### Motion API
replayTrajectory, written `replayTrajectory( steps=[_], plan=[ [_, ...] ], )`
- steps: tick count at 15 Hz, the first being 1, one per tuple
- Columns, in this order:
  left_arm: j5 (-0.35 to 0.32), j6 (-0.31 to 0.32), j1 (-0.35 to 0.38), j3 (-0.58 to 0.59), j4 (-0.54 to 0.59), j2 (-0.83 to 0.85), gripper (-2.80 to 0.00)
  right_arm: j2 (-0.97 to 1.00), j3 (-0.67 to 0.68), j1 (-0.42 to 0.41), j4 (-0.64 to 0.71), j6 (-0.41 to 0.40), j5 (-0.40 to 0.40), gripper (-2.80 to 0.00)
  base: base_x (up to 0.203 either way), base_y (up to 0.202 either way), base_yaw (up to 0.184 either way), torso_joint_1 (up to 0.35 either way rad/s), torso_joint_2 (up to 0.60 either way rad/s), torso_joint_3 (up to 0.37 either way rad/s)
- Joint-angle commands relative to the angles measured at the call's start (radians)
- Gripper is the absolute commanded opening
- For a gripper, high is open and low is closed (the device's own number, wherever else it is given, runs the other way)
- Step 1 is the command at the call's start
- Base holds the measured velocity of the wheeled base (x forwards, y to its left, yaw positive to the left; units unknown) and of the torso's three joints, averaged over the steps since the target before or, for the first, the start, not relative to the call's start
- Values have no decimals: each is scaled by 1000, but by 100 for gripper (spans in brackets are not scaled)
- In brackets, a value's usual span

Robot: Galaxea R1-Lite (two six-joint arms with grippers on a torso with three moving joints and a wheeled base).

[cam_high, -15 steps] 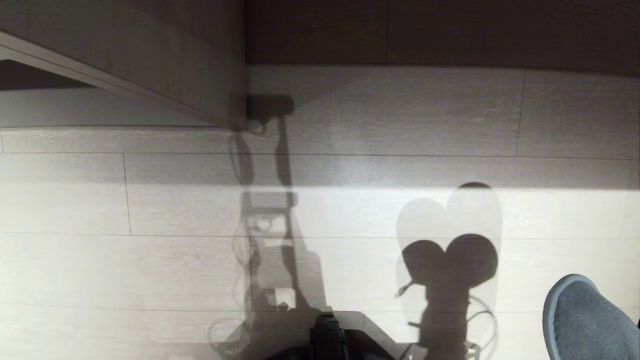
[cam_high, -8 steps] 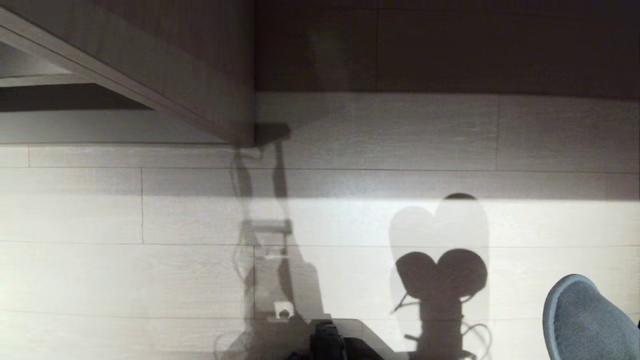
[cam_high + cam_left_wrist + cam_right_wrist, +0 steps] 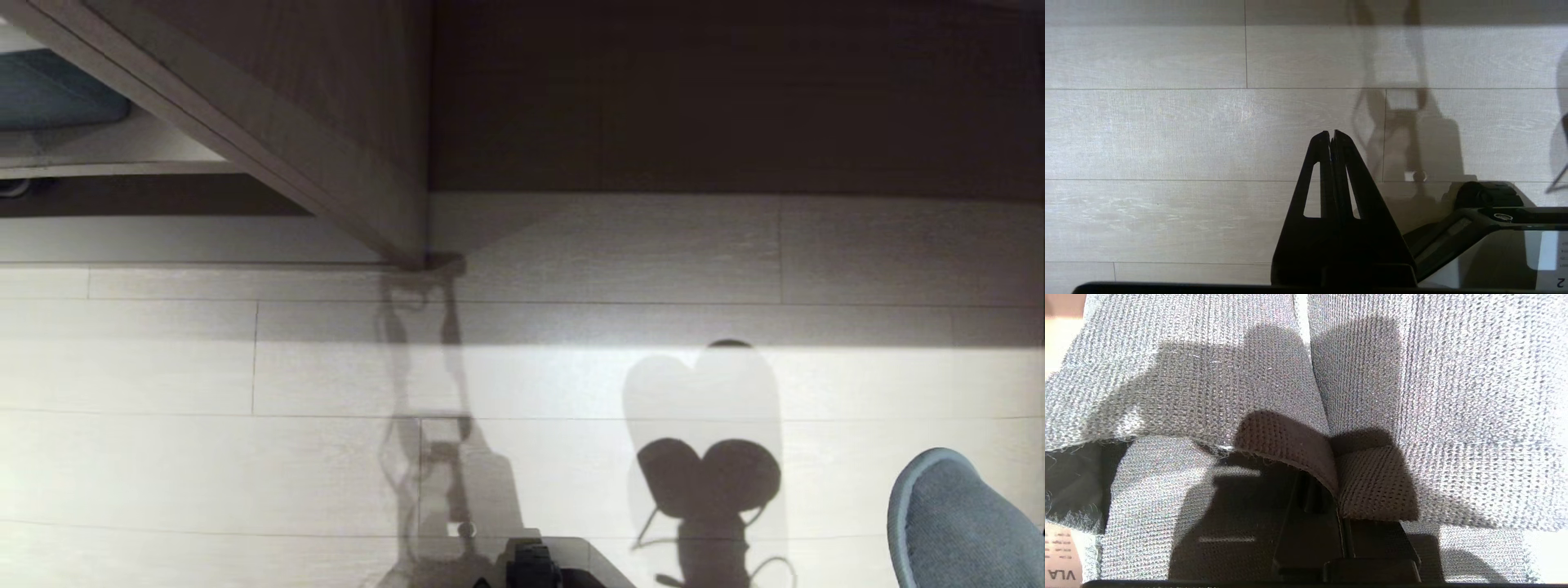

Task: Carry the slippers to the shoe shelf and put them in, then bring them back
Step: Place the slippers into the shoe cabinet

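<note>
1. The right claw (image 3: 1337,522) is clamped on the slippers (image 3: 1306,396). Its two fingers pinch the soft edges of both slippers together.
2. In the right wrist view the slippers fill almost the whole picture. They look grey and knitted, and they hang side by side, touching each other.
3. In the head view only one rounded slipper end (image 3: 955,523) shows. It sits at about 4 o'clock, at the edge of the picture, up above the floor (image 3: 204,474).
4. The left claw (image 3: 1332,134) has its fingers pressed together. It holds nothing. It hangs over the pale wooden floor.
5. The shoe shelf (image 3: 106,151) is at about 10 o'clock in the head view. It is pale wood with a dark strip under it.
6. A slanted wooden panel (image 3: 326,139) stands beside the shelf and comes down to the floor near the middle of the picture.
7. Something blue-grey and soft (image 3: 49,94) lies on the shelf at the far corner. I cannot tell what it is.
8. The slippers are well apart from the shelf.
9. A dark strip of floor runs across from 12 to 2 o'clock.
10. Shadows (image 3: 706,482) of the robot and the slippers fall on the floor, from 6 o'clock towards 5 o'clock.
11. A bit of the robot's dark base (image 3: 535,567) shows at 6 o'clock.
</note>
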Motion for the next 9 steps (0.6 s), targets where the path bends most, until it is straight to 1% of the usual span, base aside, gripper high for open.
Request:
replayTrajectory(
  steps=[1,9],
  plan=[
    [0,0,0,0,-1,0,-280,2,2,0,-1,1,1,-280,0,0,0,2,2,210],
    [0,0,0,0,-1,2,-280,2,2,0,-1,0,0,-280,0,0,0,0,2,202]
  ],
)
